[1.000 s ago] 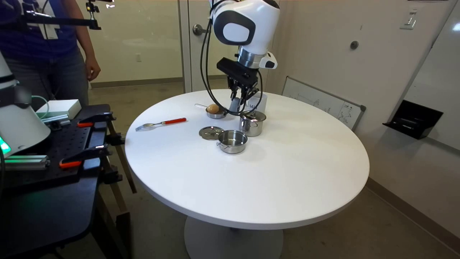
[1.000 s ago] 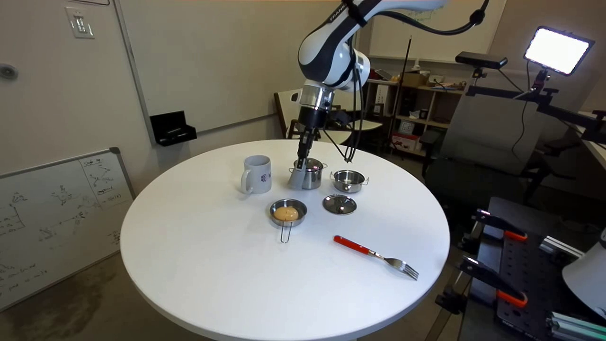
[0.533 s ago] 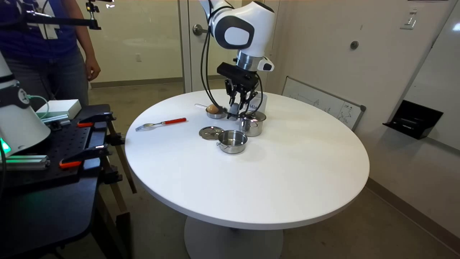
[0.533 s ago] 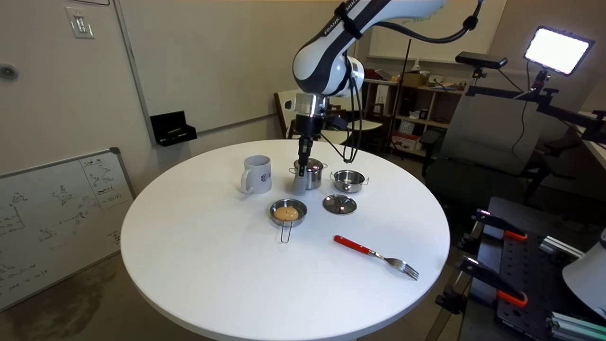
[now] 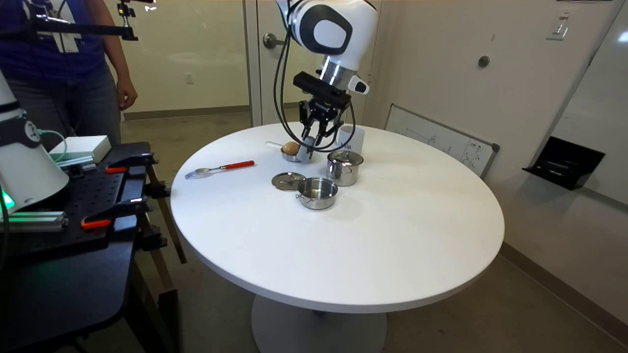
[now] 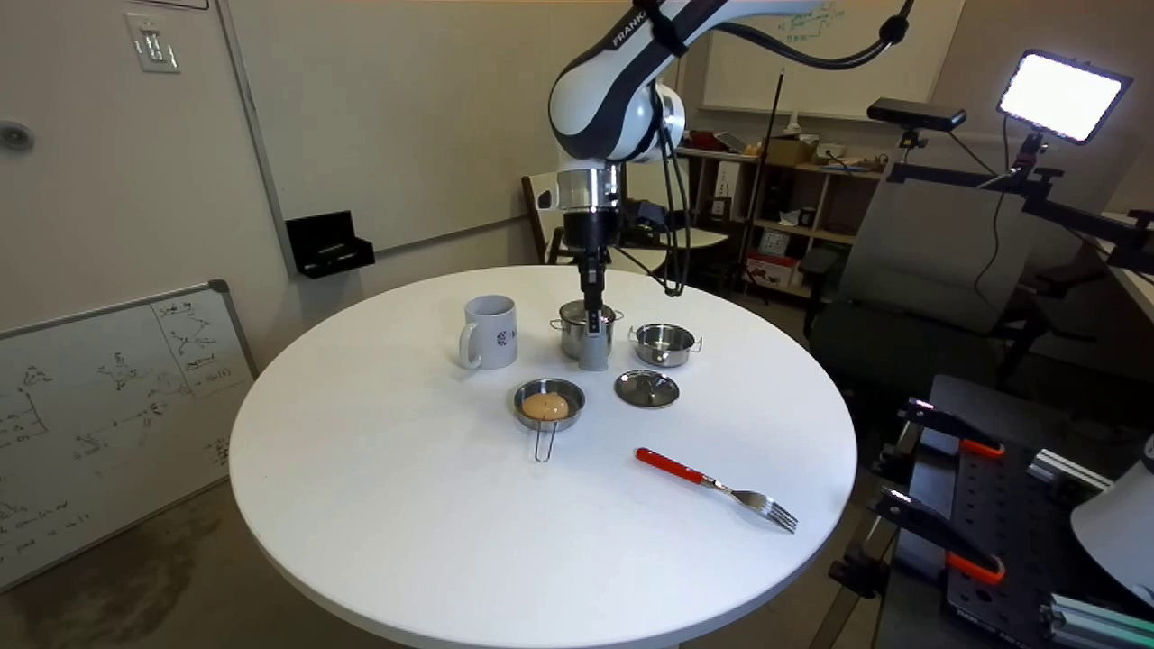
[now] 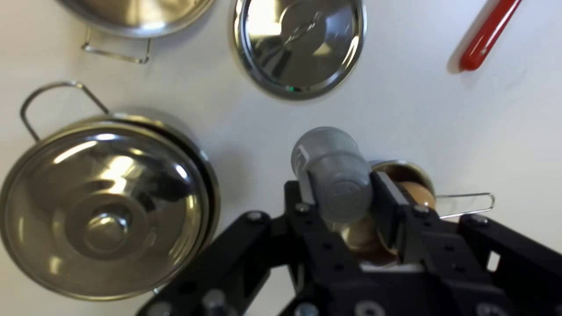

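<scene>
My fingers (image 7: 387, 206) part-closed, one pad on each side of a grey bottle (image 7: 330, 160), gripping it by its upper end; gap is about the bottle's own width. Bottle hangs down from my fingers at a slight tilt; can't tell if its bottom meets the white table (image 6: 406, 541). Small pan (image 6: 575, 399) holding a tan egg-shaped thing (image 6: 545, 406) is just beside my fingers, partly hidden behind one of them in wrist view, wire handle pointing away from them. Lidded pot (image 7: 105, 210) is near, on the opposite side of my fingers from the pan, knob up. Loose lid (image 7: 303, 48) lies flat past my fingertips, up from the bottle in wrist view. Open pot (image 6: 664, 358) farther from my fingers, near that loose lid. Fork (image 6: 712, 484) lies well apart from them, red handle end nearer, tines farther off. Mug (image 6: 491, 333) stands upright across my fingers from the open pot, its handle on the side away from them
</scene>
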Controlling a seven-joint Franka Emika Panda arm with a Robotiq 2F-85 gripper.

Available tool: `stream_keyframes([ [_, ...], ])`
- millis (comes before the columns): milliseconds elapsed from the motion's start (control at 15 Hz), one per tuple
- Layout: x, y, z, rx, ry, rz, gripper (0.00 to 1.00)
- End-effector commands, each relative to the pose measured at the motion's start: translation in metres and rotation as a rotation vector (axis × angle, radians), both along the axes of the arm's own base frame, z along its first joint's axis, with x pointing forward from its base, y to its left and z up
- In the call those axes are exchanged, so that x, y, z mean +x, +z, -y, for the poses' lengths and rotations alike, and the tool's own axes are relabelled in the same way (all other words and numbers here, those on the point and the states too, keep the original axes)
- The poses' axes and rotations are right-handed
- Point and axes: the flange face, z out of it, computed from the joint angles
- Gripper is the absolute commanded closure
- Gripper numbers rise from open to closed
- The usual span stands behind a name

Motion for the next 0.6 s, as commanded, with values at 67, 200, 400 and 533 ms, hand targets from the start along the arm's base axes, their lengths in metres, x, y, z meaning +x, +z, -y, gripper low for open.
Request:
stream_keyframes([
  [67, -0.013, 0.024, 0.0, 0.01, 0.067, -0.218, 0.89],
  [200, -0.016, 0.023, -0.005, 0.05, 0.11, -0.298, 0.89],
  [400, -0.016, 0.016, -0.009, 0.084, 0.148, -0.376, 0.89],
  [533, -0.011, 0.008, -0.011, 0.087, 0.151, -0.391, 0.89],
])
